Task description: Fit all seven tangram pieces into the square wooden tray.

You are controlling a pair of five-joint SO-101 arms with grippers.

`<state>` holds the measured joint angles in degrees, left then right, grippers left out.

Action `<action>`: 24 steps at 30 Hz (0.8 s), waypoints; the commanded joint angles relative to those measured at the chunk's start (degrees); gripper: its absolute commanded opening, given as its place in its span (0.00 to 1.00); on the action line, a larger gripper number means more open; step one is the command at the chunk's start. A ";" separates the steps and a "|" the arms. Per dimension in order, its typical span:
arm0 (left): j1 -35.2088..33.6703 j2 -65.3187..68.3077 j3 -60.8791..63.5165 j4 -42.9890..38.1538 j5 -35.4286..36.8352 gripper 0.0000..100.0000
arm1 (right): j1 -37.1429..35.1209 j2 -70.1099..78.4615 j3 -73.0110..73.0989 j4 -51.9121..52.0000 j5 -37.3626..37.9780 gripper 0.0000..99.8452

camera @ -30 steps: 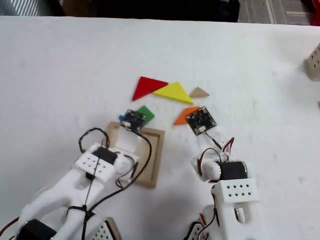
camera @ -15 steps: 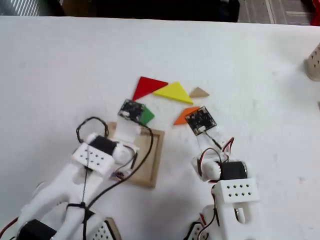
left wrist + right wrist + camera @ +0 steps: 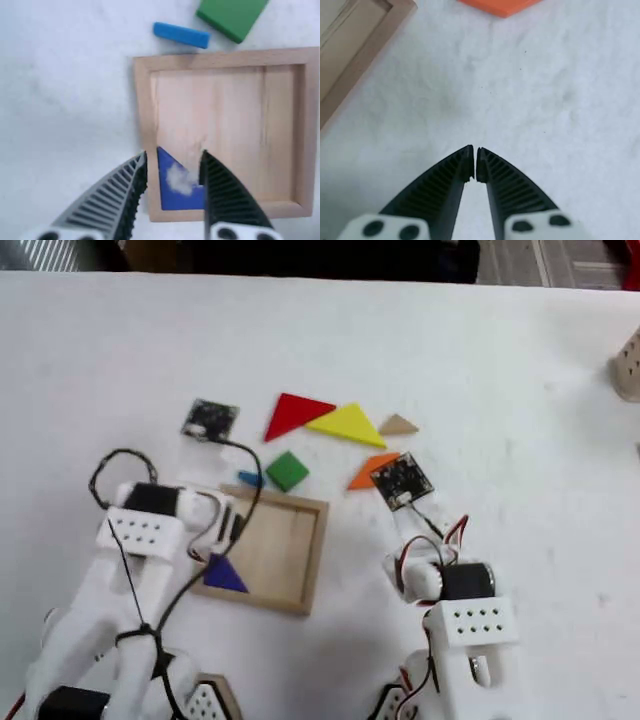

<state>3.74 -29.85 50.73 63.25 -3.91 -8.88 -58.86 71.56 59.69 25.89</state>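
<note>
The square wooden tray (image 3: 312, 558) lies on the white table, and a dark blue triangle (image 3: 222, 575) rests flat in its near-left corner. My left gripper (image 3: 174, 154) hovers open over that triangle (image 3: 170, 197), one finger above the tray wall (image 3: 142, 100) and the other above the tray floor. A green square (image 3: 287, 470) and a small blue piece (image 3: 250, 479) lie just beyond the tray's far edge. Farther back are a red triangle (image 3: 295, 413), a yellow triangle (image 3: 348, 424) and a tan triangle (image 3: 398, 425). An orange piece (image 3: 368, 471) lies right of the tray. My right gripper (image 3: 475, 150) is shut on nothing, above bare table near the orange piece (image 3: 500, 5).
A wooden pegged block (image 3: 627, 365) stands at the table's right edge. Another wooden perforated piece (image 3: 215, 700) shows at the front edge between the arm bases. The tray's corner (image 3: 365, 35) lies close to my right gripper. Bare table stretches to the far left and far right.
My left arm has swung left and back from the tray's far edge near the green square. The dark blue triangle now shows in the tray's near-left corner. The right arm has not moved.
</note>
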 commanded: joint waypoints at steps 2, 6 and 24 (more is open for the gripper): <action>-5.14 -0.48 0.26 -4.40 -4.75 0.29 | 0.66 -0.57 -0.44 -1.10 0.53 0.02; -5.32 -0.40 6.77 -12.48 -6.07 0.29 | 0.66 -0.57 -0.44 -1.10 0.53 0.02; -5.49 -0.31 9.85 -18.64 -6.33 0.20 | 0.75 -0.57 -0.44 -1.10 0.53 0.02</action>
<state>-1.36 -29.85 61.63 46.11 -9.63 -8.88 -58.86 71.56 59.69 25.89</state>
